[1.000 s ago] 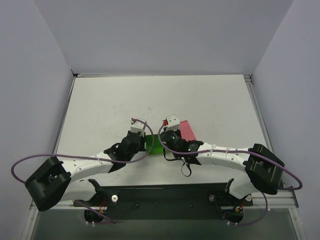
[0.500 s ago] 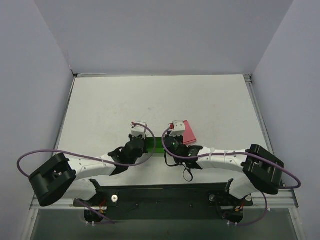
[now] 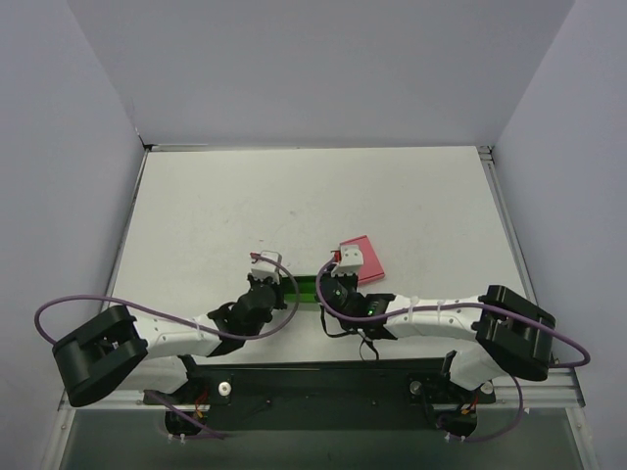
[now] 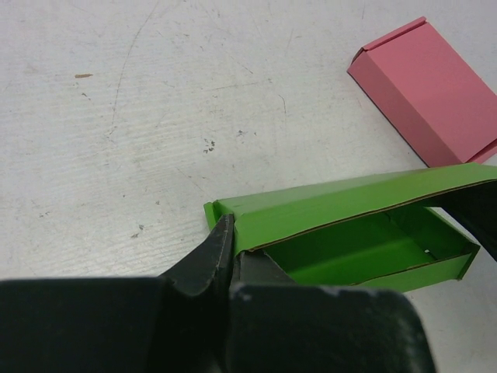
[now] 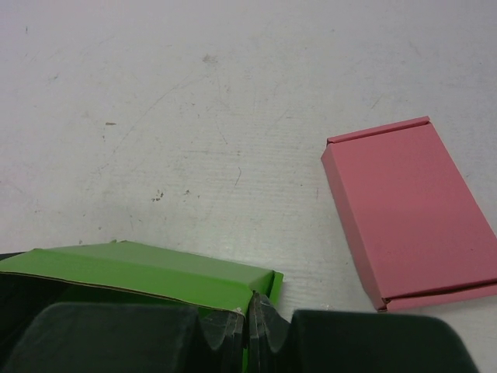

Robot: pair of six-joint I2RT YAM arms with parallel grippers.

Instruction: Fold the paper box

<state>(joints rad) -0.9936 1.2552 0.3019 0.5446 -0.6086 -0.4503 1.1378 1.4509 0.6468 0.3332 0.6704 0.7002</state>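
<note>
While pinched at both ends, paper box (image 4: 334, 206) look: bright green thin card, long open trough, one long wall raised, pale cut edges showing.
box place: front middle of white table (image 3: 216, 215), between both wrists; resting or lifted, cannot tell; pink box (image 5: 408, 206) just beyond, apart.
left gripper (image 4: 233, 245): clamped on paper box's left end.
right gripper (image 5: 250, 307): clamped on its right end.
change over last second: both wrists drawn back toward bases; green narrowed to a strip from above; pink box more uncovered.
</note>
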